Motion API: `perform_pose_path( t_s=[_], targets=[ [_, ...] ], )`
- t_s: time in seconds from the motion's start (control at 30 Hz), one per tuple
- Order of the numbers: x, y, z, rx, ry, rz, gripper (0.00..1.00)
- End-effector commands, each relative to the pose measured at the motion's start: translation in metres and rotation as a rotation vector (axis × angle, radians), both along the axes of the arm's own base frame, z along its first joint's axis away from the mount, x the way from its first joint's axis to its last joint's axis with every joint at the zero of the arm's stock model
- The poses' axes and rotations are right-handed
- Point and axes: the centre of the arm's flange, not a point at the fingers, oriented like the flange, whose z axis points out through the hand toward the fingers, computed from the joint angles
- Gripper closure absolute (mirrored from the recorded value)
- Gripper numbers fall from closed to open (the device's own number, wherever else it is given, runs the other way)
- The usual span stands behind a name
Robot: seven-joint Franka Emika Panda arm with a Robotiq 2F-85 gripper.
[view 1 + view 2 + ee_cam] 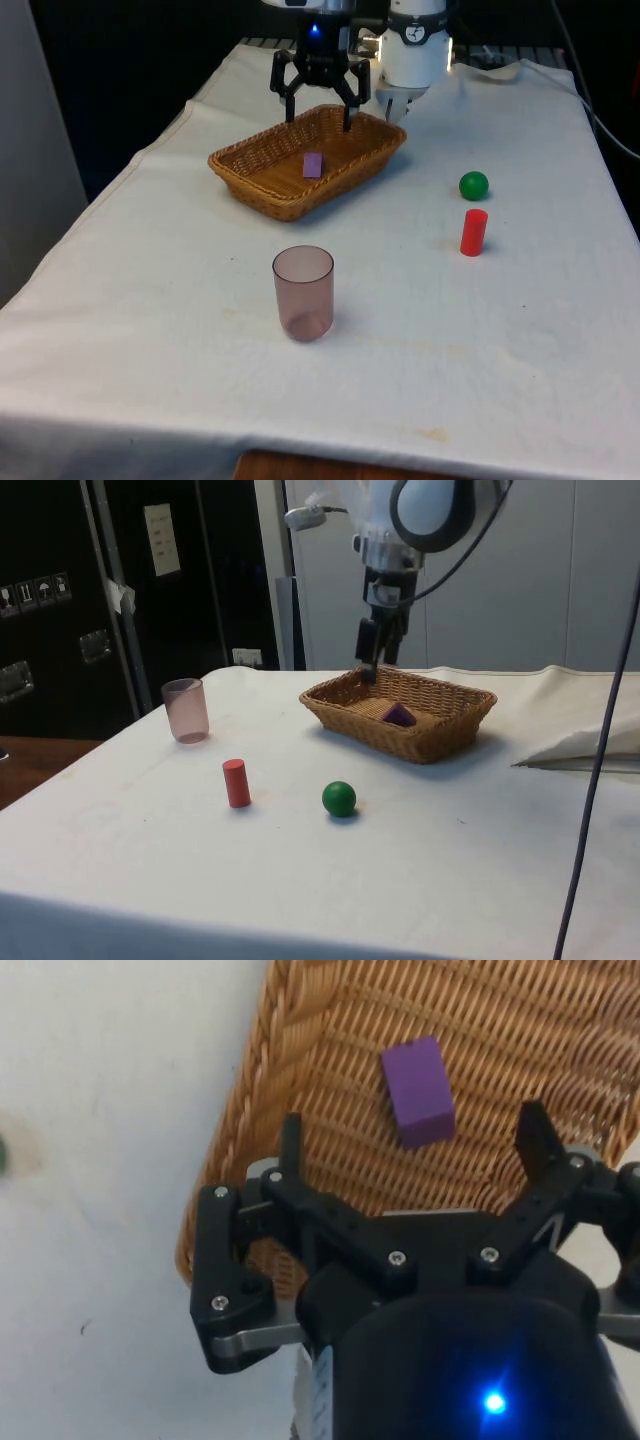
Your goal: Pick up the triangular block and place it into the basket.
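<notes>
Gripper (319, 113) spread wide, empty, above far end of basket (250, 182); gap clear below down to purple block (313, 165) on basket floor. Basket walls hem low approach. Cup (303, 293) stands near table's front, well apart. Red cylinder (473, 232) and green ball (474, 185) (close together) occupy front view's right; open cloth (150, 300) between.

Purple block (313, 165) in a tan woven basket (250, 165), black hand (320, 113) above. Green ball (474, 185), red cylinder (473, 232), see-through pinkish cup (303, 293), white cloth (150, 330).
</notes>
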Motion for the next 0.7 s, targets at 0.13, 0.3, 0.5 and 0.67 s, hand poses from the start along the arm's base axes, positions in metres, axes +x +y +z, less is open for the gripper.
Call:
perform_pose_path(
  t_s=[0.13, 0.3, 0.5, 0.67],
  targets=[
    [0.017, 0.003, 0.007, -0.001, -0.001, -0.007, 0.0],
    [0.03, 0.005, 0.013, -0.002, -0.002, -0.011, 0.0],
    [0.048, 0.009, 0.017, -0.006, -0.005, -0.019, 0.0],
    [0.062, 0.013, 0.019, -0.013, -0.008, -0.025, 0.0]
  ],
)
